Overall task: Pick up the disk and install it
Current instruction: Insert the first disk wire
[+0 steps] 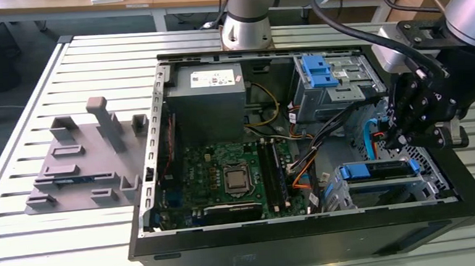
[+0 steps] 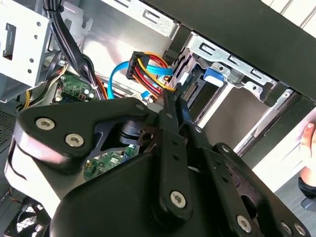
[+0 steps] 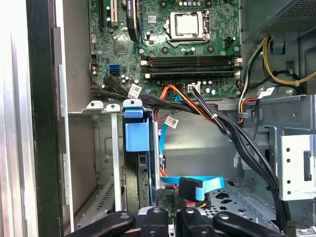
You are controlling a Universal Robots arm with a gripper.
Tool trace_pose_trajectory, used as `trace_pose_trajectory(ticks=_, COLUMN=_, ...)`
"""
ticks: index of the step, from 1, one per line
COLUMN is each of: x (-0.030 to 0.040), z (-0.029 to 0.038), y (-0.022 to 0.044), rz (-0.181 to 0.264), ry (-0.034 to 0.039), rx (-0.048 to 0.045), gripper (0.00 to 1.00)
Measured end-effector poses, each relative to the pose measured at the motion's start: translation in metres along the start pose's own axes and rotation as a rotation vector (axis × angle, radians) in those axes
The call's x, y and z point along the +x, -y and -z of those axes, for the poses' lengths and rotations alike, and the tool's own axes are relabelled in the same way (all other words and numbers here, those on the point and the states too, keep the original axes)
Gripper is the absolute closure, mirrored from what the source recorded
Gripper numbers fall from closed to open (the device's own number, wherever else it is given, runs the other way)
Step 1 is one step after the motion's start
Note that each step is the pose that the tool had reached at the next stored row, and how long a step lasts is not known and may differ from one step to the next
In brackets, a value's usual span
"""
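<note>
Gripper (image 1: 405,140): hangs just above the disk (image 1: 385,172), over its end toward the exterior view's right; nearly shut; still closing or not, cannot tell. Disk: sits in the lower bay (image 1: 435,184) of the case (image 1: 310,235), long axis lying across the exterior view.

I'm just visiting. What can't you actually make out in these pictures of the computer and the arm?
- Disk: in the first wrist view it stands edge-on in its bay, so its label and how deep it sits are hidden.
- End effector: in the second wrist view its black body covers much of the green board behind it.
- Hand: cut off by that view's edge.
</note>
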State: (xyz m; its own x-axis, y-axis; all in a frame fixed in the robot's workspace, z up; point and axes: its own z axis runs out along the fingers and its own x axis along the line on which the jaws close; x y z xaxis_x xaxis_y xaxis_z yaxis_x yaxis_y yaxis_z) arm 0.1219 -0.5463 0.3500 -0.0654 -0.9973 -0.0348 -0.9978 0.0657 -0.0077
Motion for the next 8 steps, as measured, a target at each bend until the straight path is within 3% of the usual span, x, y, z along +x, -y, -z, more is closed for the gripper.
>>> trace_pose_trajectory(ticks=5, x=0.0000, z=-0.0004, y=0.0000, rz=0.000, ry=-0.0020, rx=0.0001, gripper=0.84)
trace_pose_trajectory(ticks=8, x=0.0000, z=-0.0001, y=0.0000, rz=0.000, ry=-0.0135, rx=0.0009, gripper=0.84)
